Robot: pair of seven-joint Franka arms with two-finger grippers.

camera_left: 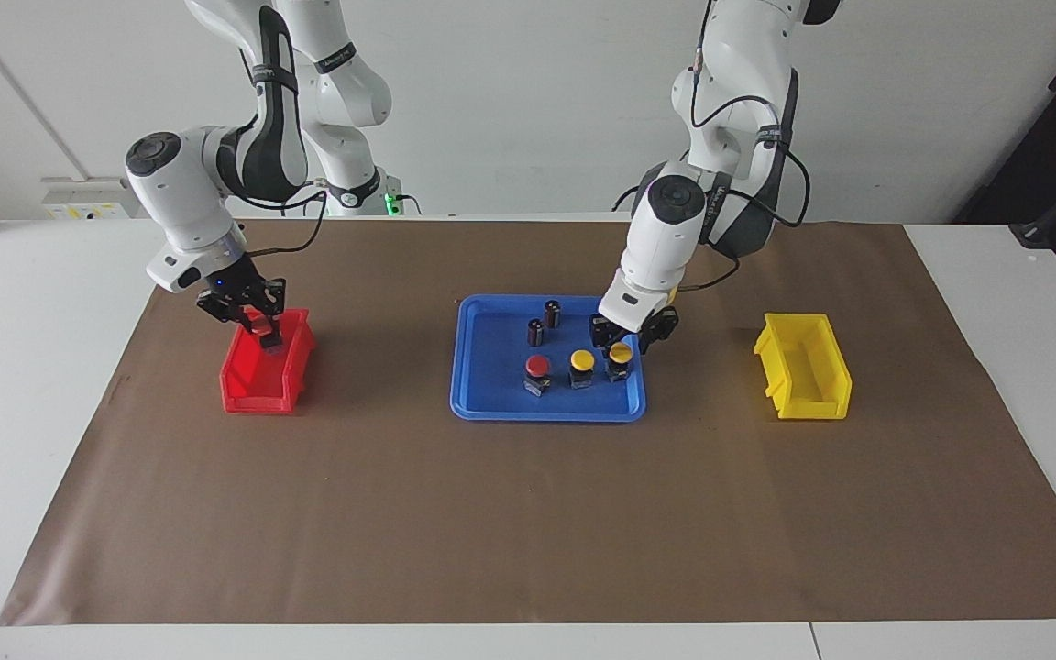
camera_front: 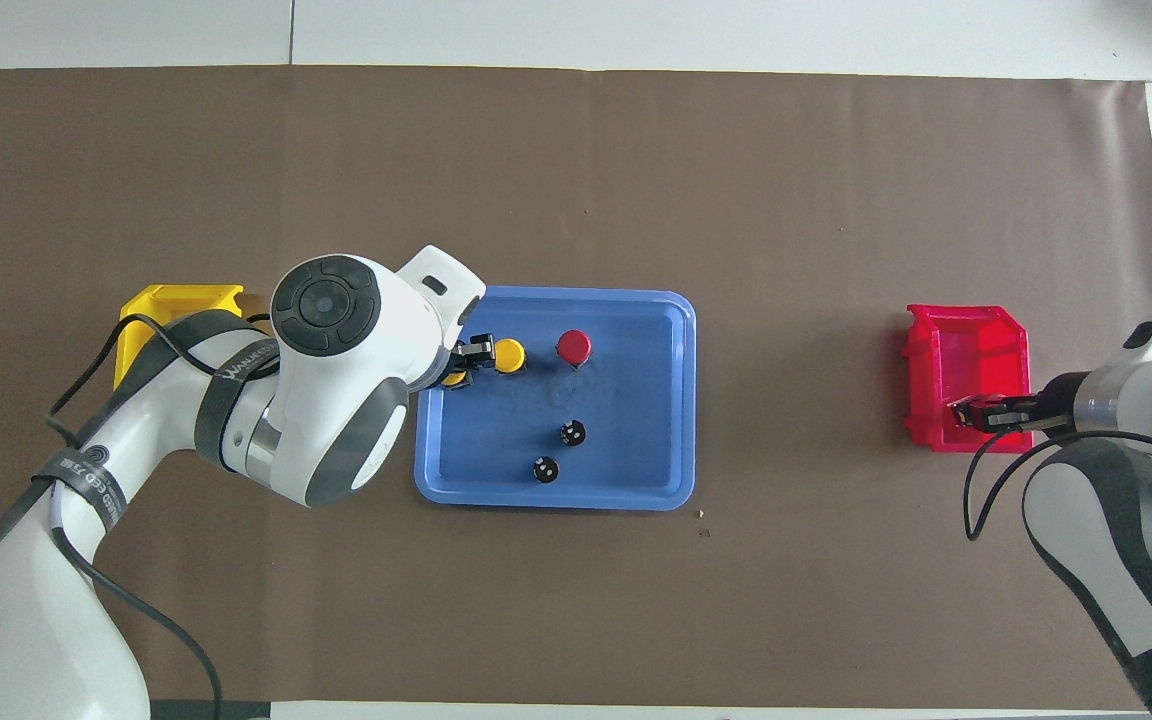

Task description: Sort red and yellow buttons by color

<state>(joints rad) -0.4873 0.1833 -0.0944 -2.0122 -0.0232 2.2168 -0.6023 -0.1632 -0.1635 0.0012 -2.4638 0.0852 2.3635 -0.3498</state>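
"WANJEED" lettering on left arm [camera_front: 236, 372]

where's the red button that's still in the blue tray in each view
Facing view: the red button stands in the blue tray, in the row farthest from the robots, at the end toward the right arm.
Overhead view: the same red button is in the upper row of the tray, nearest the red bin.
Shared landmark: the yellow button right beside it.
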